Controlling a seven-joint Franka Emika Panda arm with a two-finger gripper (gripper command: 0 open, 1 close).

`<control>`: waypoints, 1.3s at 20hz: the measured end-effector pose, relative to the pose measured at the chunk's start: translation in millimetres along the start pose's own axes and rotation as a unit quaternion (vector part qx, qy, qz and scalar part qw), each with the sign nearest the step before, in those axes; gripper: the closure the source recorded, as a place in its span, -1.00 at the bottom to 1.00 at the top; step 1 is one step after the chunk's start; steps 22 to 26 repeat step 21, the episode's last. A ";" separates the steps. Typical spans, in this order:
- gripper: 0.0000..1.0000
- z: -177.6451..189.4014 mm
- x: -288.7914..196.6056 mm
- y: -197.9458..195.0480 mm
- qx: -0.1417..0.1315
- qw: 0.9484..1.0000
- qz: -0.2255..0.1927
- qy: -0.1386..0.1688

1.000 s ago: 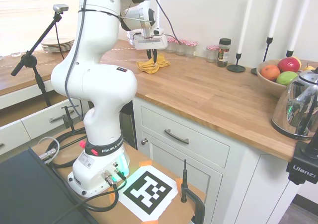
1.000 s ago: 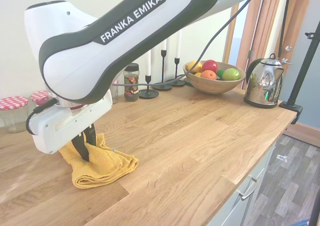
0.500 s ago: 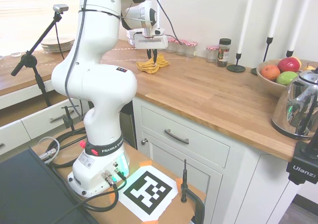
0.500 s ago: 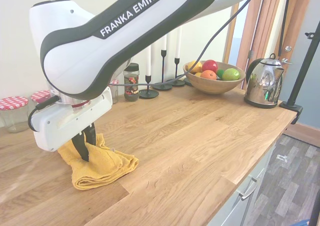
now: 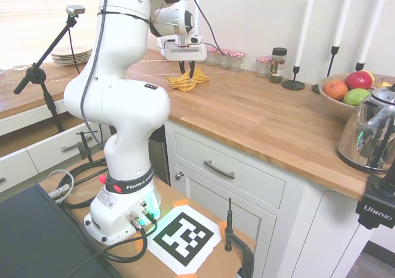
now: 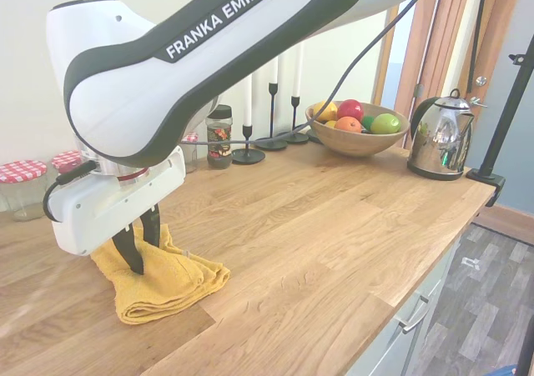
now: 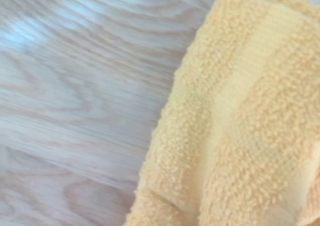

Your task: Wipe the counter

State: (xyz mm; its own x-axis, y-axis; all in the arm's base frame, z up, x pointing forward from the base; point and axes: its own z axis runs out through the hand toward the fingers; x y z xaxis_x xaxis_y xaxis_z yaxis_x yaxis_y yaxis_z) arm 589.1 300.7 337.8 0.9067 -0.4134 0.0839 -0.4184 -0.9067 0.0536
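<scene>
Since a second ago the gripper [image 6: 140,244] has barely moved the yellow cloth [image 6: 163,278] on the counter [image 6: 334,226]; jaws clamped on it. Press flat, stroke evenly.

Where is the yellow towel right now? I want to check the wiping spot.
The towel lies bunched on the counter directly under the claw, in front of the red-lidded jars, far from the fruit bowl.

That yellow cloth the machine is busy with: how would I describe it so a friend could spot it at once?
Find the long wooden counter and follow it to the end far from the kettle. The cloth lies bunched there under the gripper, in front of red-lidded jars. It is the only soft, mustard-yellow thing around.
</scene>
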 end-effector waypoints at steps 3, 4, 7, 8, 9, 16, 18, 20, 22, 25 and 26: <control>-1.00 -0.4 -0.5 2.9 0.000 1.000 0.001 0.000; -1.00 -0.7 -1.0 4.2 0.000 1.000 0.001 0.000; -1.00 -3.7 -1.7 6.8 0.000 1.000 0.002 0.001; -1.00 -5.2 -1.8 7.9 0.000 1.000 0.002 0.002; -1.00 -6.5 -2.2 9.7 0.000 1.000 0.002 0.003; -1.00 -23.7 -2.5 26.4 0.002 1.000 0.008 0.010; -1.00 -27.1 -4.3 29.9 0.002 1.000 0.009 0.011; -1.00 -29.2 -6.3 31.7 0.002 1.000 0.008 0.012; -1.00 -29.4 -7.7 32.5 0.002 1.000 0.008 0.011; -1.00 -29.4 -7.7 32.5 0.002 1.000 0.008 0.011; -1.00 -29.4 -7.7 32.5 0.002 1.000 0.008 0.011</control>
